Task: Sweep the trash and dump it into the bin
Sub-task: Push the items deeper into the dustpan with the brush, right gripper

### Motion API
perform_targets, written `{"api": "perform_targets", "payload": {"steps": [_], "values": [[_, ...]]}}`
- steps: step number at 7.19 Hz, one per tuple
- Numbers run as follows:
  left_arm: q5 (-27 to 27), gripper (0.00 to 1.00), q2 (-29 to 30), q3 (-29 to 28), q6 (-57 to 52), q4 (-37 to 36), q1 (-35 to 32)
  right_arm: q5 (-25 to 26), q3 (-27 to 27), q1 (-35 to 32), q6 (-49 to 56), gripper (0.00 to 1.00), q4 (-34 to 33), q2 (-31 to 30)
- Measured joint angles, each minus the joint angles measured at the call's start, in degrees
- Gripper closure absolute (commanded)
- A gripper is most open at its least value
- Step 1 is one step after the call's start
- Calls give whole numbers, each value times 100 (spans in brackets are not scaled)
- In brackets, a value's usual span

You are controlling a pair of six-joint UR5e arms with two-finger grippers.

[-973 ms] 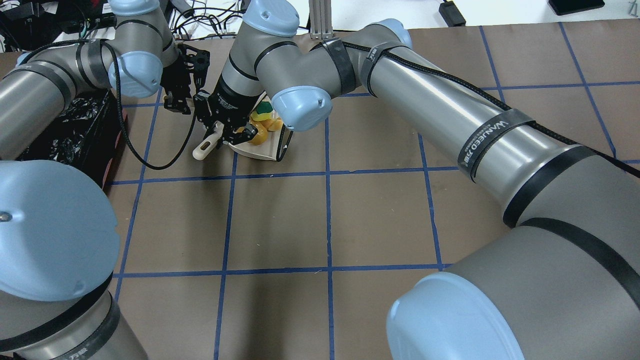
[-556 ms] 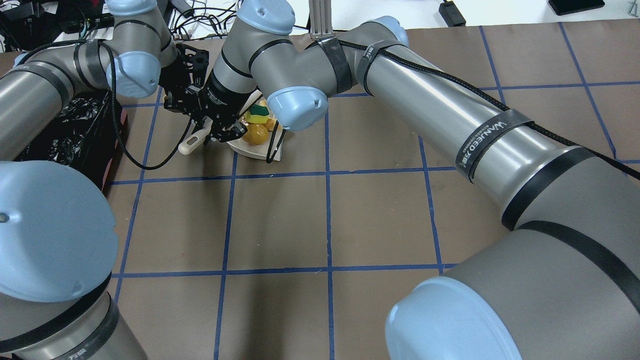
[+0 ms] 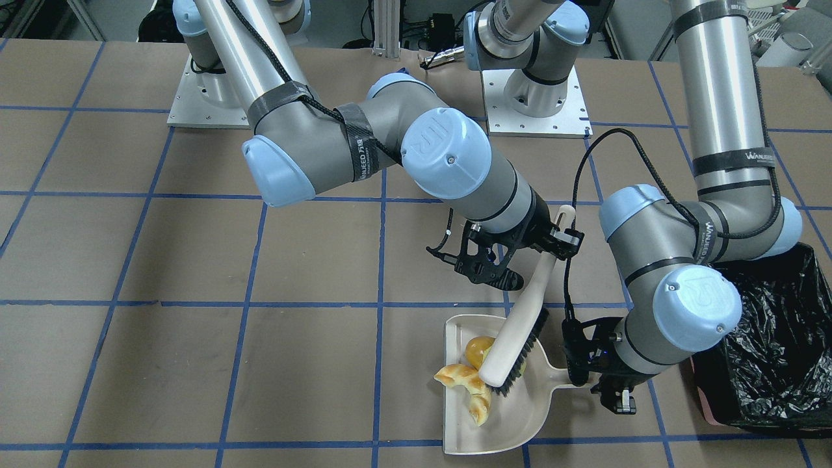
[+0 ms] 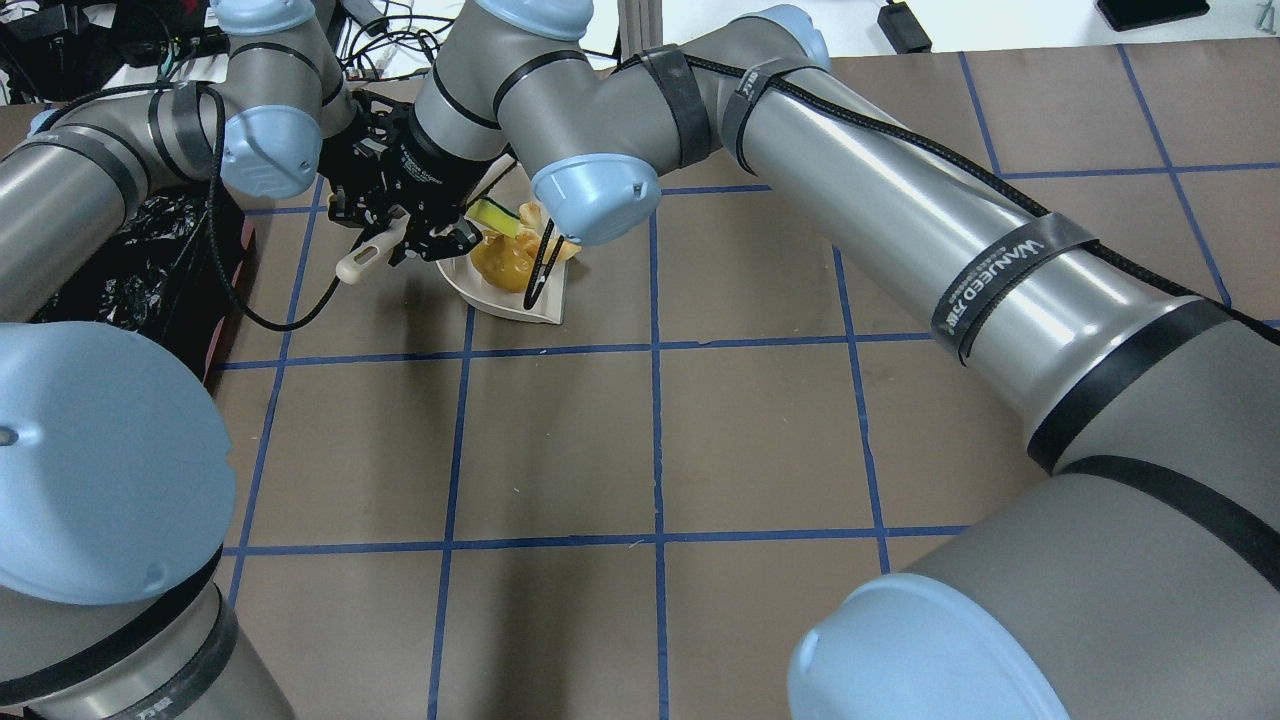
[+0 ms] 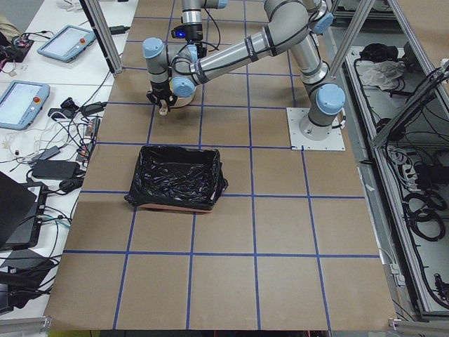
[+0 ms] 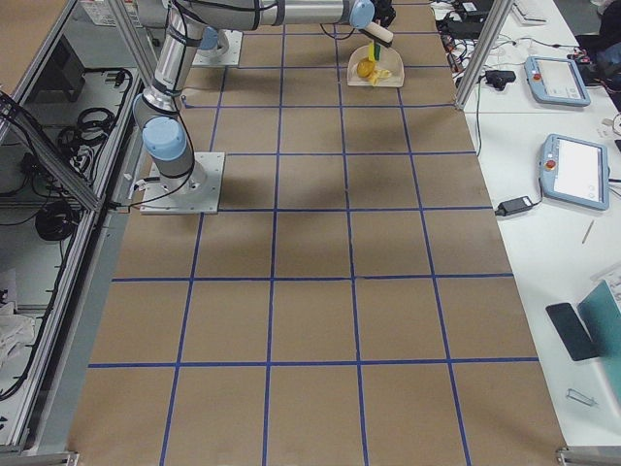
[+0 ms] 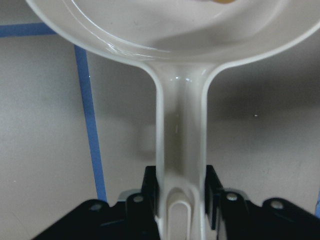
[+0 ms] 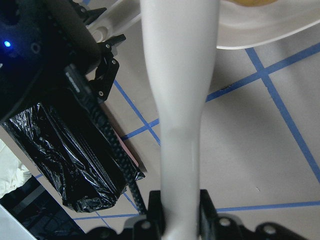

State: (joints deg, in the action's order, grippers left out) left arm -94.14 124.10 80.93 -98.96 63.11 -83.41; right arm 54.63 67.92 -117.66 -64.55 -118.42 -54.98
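the sweeping looks almost finished and the dumping has not begun. the dustpan [image 3: 513, 429] lies flat on the table [image 3: 195, 364]. the left gripper [image 7: 181, 200] is clamped on the end of its handle, fingers snug against both sides. the right gripper [image 8: 177, 210] is closed around the handle of the brush [image 3: 520, 325], which slants down so its bristles sit inside the dustpan.

the golden-brown lump [image 3: 478, 351] is in the dustpan, touching the brush head on the side toward the pan's mouth. the crescent slice [image 3: 467, 380] lies just beside it, and one tip seems to poke out over the mouth edge, so i judge it needs one more pull inward. the yellow-green wedge [image 4: 492, 215] shows best from overhead and from the right. it appears to be in the dustpan too, half hidden by the right wrist.

the bin [image 3: 767, 390] stands near the dustpan, past its handle end, and none of the pieces shows in it. what is left, as i read it, is to tuck the crescent fully in, clear the brush, lift the dustpan level, carry it over the bin and tip it.
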Motion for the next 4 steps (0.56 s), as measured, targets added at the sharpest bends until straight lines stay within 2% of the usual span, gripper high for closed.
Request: {"api": "perform_targets", "payload": {"steps": [4], "values": [[35,74,0,13,0,0,0,253,22,87,360,100,499,-78]]}}
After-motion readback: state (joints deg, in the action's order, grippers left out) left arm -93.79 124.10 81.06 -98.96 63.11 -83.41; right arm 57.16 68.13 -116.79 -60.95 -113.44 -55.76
